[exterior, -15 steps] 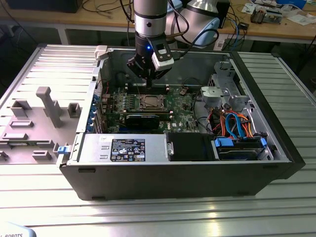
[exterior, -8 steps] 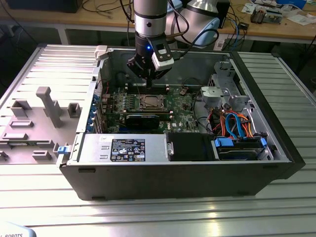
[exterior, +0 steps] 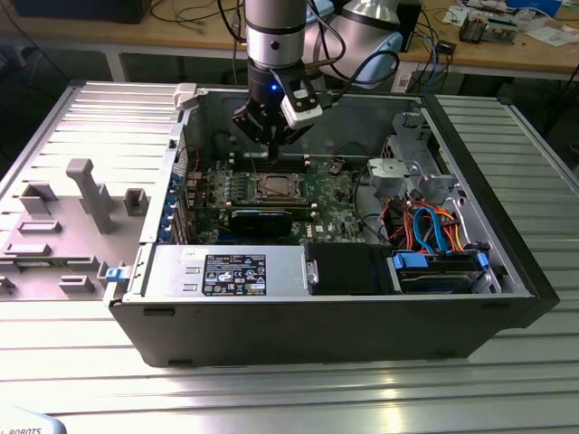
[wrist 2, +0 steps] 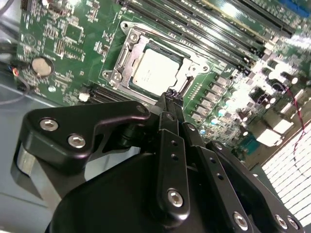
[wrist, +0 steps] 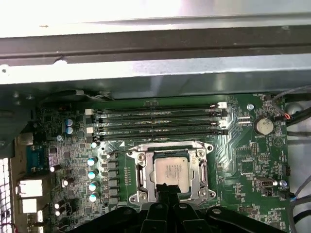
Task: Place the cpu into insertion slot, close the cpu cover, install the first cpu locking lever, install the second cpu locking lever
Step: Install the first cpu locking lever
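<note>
The cpu (wrist: 171, 171), a small square chip with a silver-tan top, lies flat in the insertion slot (wrist: 144, 156) on the green board. The silvery cpu cover (wrist: 200, 177) lies down around the chip as a frame, and the chip's top shows through its window. In the second wrist view the cpu (wrist 2: 154, 73) sits just beyond my gripper (wrist 2: 170, 96), whose black fingertips are pressed together with nothing between them. In the exterior view my gripper (exterior: 271, 145) hangs inside the open computer case, a little above and behind the cpu (exterior: 274, 187). I cannot tell how the locking levers stand.
Long black memory slots (wrist: 158, 121) run beside the socket. The case's metal wall (wrist: 155, 68) rises close behind the board. A black card (exterior: 262, 219), a power supply box (exterior: 226, 271) and drive cages with blue and orange cables (exterior: 425, 226) fill the case's other parts.
</note>
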`<act>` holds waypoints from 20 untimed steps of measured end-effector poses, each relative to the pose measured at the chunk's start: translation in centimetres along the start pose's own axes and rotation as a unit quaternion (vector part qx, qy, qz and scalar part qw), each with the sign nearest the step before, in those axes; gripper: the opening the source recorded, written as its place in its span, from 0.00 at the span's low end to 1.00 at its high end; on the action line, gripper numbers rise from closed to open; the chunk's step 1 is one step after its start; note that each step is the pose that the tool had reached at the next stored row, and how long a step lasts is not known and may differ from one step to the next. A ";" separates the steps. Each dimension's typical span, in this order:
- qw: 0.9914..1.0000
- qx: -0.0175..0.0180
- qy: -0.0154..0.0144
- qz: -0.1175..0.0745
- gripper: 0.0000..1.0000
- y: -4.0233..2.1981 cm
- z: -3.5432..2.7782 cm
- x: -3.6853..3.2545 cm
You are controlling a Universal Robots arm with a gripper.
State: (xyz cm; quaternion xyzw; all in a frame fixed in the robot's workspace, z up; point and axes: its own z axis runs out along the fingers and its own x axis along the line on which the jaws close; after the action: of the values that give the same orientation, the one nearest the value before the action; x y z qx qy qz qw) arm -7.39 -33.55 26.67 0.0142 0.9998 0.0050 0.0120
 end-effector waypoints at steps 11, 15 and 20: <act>1.000 -0.007 0.000 -0.014 0.11 -0.17 0.26 3.70; 0.999 -0.007 0.001 -0.047 0.11 -0.19 0.45 4.06; 0.999 -0.008 0.001 -0.048 0.11 -0.21 0.50 5.13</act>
State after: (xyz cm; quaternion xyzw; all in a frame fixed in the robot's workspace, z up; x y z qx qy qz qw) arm -12.51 -33.61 26.05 -0.0341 0.9993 0.0129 0.0114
